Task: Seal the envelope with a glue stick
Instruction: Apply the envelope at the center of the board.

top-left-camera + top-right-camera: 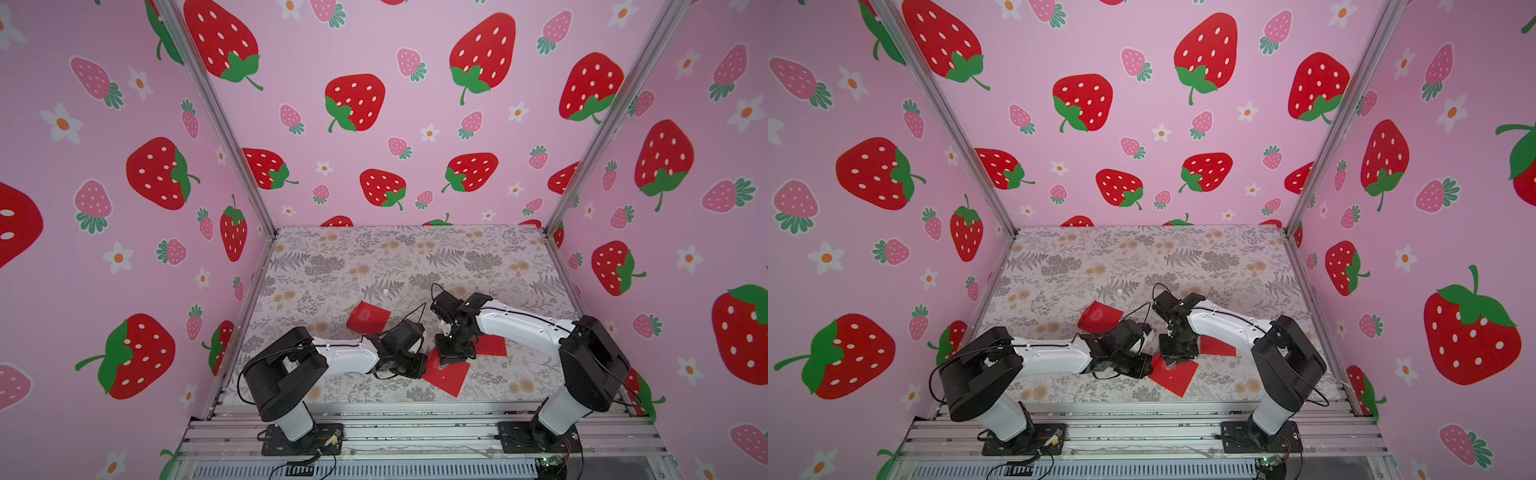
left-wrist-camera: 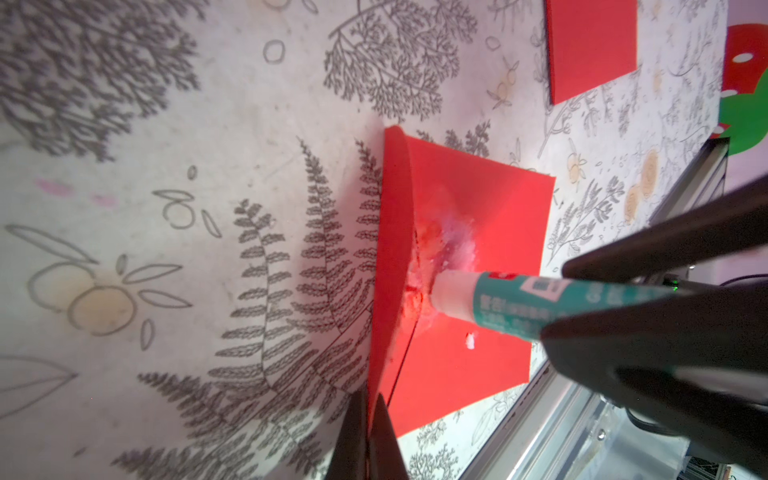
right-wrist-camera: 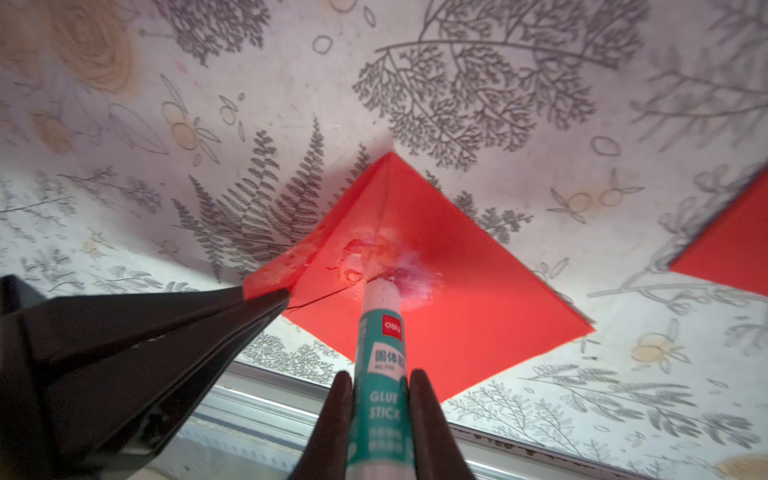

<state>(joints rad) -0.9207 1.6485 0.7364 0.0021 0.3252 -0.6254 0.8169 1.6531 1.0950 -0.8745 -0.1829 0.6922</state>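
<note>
- The glue stick stands tilted, its white tip pressed onto the envelope just beside the fold. The right end effector is clamped around its teal body.
- Under the tip the glue patch looks thick, wet and roughened. I judge that more pressure in this one spot could scuff or tear the paper, while the rest of the fold goes bare and seals poorly.
- The flap is held raised by the left end effector, its jaws pinched together on the flap's edge. That bite is thin, so a sideways drag from the stick could pull the paper free.
- Glue reaches close to that pinch, so the fingers could stick to the flap.
- The envelope lies near the counter's front edge, about mid-width. A push toward me could slide it onto the rail.
- A second envelope lies just behind, toward the right edge, and a stray swipe could smear it.
</note>
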